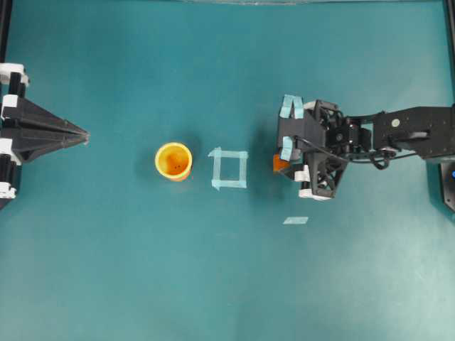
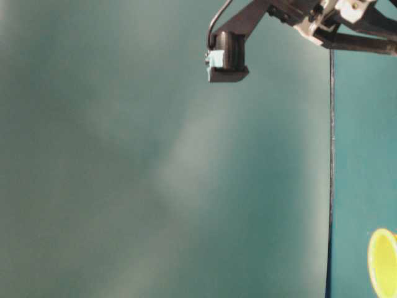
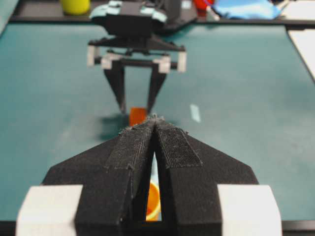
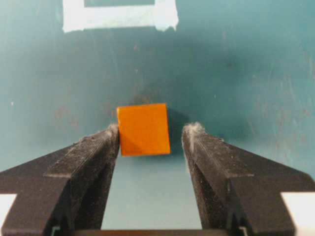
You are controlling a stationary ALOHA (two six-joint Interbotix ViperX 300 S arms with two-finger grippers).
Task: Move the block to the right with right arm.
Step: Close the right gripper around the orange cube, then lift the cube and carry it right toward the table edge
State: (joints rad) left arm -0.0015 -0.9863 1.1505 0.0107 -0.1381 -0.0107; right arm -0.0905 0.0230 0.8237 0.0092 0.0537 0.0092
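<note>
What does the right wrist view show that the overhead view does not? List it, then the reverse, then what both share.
Only the right wrist view: the block's whole top face lying between the open fingers, with a visible gap on one side.
Only the overhead view: the cup, the loose tape strip, the left gripper, shut.
Both: the block, the right gripper, the tape square, the green table.

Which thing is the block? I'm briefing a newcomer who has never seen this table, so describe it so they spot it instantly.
On the teal table, look right of the pale tape square to the black right arm's open claw. Between its fingertips sits the small orange cube, touching one finger, clear of the other. Unlike the round yellow-orange cup left of the square, it is flat-faced and smaller.
</note>
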